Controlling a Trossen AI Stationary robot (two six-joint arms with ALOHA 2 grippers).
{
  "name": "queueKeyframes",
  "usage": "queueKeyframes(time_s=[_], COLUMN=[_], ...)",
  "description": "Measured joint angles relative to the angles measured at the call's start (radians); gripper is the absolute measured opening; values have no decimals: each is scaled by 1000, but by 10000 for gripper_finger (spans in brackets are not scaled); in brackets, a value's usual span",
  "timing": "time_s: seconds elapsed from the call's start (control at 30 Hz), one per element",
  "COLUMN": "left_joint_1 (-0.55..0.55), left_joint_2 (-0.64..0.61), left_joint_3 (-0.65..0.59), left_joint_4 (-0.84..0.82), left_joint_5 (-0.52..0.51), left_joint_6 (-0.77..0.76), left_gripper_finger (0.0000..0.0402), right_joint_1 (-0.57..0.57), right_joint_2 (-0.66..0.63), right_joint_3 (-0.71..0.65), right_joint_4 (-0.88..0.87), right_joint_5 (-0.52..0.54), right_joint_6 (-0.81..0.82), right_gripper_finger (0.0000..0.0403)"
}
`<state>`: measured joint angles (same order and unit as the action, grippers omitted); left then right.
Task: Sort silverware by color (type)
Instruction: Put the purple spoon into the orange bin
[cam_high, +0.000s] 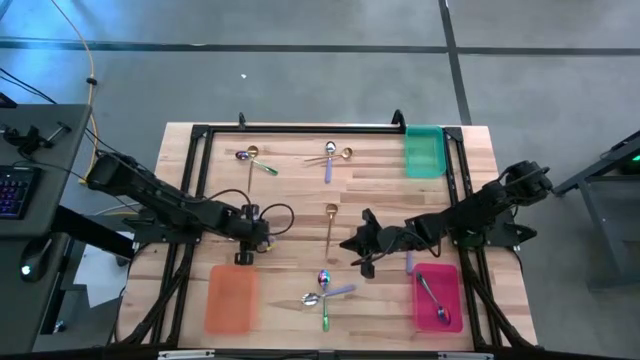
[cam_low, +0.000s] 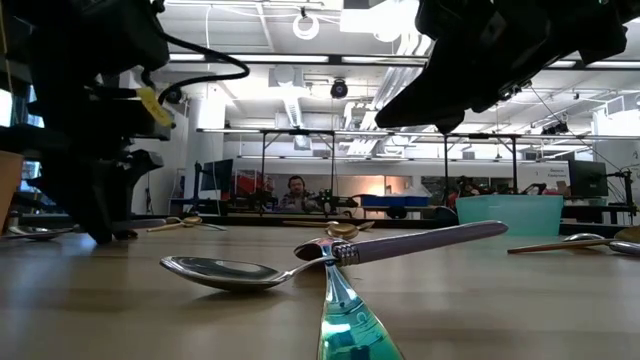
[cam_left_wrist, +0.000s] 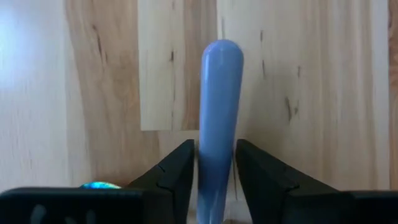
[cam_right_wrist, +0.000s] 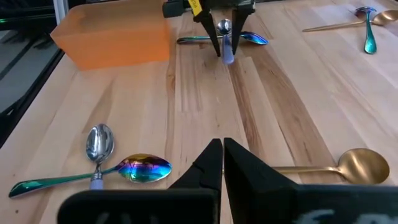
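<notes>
My left gripper (cam_high: 245, 252) hangs near the orange tray (cam_high: 232, 300), closing on a silver spoon with a lilac handle (cam_left_wrist: 219, 81); it also shows in the right wrist view (cam_right_wrist: 225, 46). An iridescent spoon (cam_right_wrist: 211, 40) lies on the table just beyond it. My right gripper (cam_high: 360, 248) is shut and empty above the table's middle (cam_right_wrist: 222, 155). A gold spoon (cam_high: 330, 225) lies beside it. A silver and a green-handled rainbow spoon cross near the front edge. More spoons lie at the far side (cam_high: 250, 158), (cam_high: 332, 155). My left gripper is closing on the spoon's lilac handle (cam_left_wrist: 217, 134) with its two fingers. The fingers point down from above and the spoon lies across them. The handle's free end (cam_left_wrist: 222, 53) sticks out sideways past the fingers, close over the wood; whether it touches, I cannot tell.
A pink tray (cam_high: 452, 280) at the front right holds a spoon (cam_high: 432, 295). A green tray (cam_high: 424, 152) stands at the far right. A black frame (cam_high: 300, 128) runs along the table's edges. A gold spoon lies between the two grippers.
</notes>
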<state>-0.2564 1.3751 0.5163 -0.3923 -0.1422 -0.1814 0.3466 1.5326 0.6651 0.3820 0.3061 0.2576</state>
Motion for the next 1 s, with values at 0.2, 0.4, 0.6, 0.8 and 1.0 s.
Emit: queueKeyframes(time_s=[0.2, 0.4, 0.6, 0.8, 1.0], left_joint_1=[2, 24, 32, -65, -259], left_joint_2=[4, -41, -49, -50, -49], left_joint_3=[9, 134, 311, 420, 436], left_joint_4=[-15, -154, -302, -343, -346], left_joint_5=[6, -2, 50, 155, 162], left_joint_6=[1, -31, -257, -637, -1099], left_gripper_finger=[47, 47, 47, 47, 47], right_joint_1=[0, 0, -1, -57, -112], right_joint_2=[0, 0, 0, 0, 0], right_joint_3=[0, 0, 0, 0, 0], right_joint_4=[0, -4, -13, 4, 3], right_joint_5=[0, 0, -5, -69, -120], right_joint_6=[-21, -41, -63, -106, -102], right_gripper_finger=[0, 0, 0, 0, 0])
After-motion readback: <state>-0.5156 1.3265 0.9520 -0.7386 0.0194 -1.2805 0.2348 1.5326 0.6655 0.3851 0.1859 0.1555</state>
